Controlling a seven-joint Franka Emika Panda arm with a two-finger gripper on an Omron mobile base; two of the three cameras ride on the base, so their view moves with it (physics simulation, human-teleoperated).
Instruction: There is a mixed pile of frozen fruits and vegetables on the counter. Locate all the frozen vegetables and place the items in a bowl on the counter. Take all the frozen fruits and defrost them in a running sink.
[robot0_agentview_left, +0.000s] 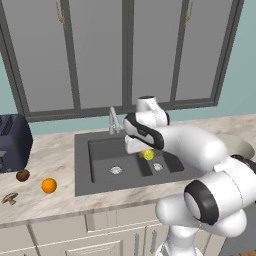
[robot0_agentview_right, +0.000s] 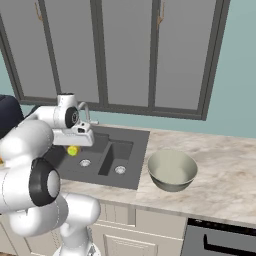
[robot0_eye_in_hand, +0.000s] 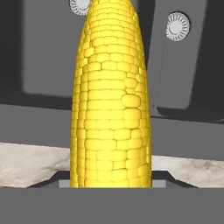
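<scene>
Standing between the end effector fingers, corn cob, above sink.

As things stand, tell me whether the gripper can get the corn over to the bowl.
Probably yes. The gripper holds the corn cob above the sink, and the bowl stands open on bare counter just right of it.

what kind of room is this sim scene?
A rendered home kitchen, by the look of it: a double-basin sink with a faucet set in a marbled counter, cabinet fronts below, and a toaster at one end.
</scene>
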